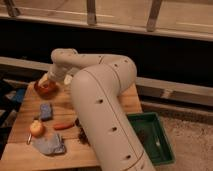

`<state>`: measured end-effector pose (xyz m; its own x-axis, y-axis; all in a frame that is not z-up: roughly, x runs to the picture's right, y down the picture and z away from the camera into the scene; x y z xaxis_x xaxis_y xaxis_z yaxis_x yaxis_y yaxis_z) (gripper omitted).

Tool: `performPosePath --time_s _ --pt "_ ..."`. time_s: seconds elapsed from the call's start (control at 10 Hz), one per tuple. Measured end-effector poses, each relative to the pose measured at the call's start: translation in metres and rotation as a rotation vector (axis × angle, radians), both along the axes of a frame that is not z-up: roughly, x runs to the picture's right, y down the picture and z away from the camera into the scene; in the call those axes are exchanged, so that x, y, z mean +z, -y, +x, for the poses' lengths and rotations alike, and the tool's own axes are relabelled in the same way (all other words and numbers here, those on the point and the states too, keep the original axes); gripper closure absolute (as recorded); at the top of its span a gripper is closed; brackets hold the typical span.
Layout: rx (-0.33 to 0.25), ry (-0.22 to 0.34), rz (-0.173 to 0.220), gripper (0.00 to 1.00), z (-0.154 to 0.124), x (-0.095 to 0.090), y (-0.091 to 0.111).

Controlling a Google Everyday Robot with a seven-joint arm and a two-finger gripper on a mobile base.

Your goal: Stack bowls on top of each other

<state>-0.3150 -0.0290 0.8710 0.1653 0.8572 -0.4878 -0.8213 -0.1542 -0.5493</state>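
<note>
A red-orange bowl (45,89) sits on the wooden table (30,102) at its far left corner. My white arm reaches from the lower right, bends at the back and drops down to the left. The gripper (47,81) hangs right over the bowl's rim, at its far side, open. Whether it touches the bowl I cannot tell. The thick arm hides the middle and right of the table.
On the table lie a blue sponge (46,111), a yellowish fruit (36,128), a thin orange vegetable (63,126) and a grey-blue cloth (50,145). A green tray (162,145) stands on the floor to the right. A dark railing runs along the back.
</note>
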Motion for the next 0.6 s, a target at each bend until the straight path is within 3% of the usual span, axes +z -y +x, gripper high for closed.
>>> performPosePath --time_s 0.3,0.6 --pt "0.078 0.035 -0.043 0.2 -0.009 0.01 -0.016" --pt "0.114 0.026 -0.005 0.2 -0.032 0.015 -0.019"
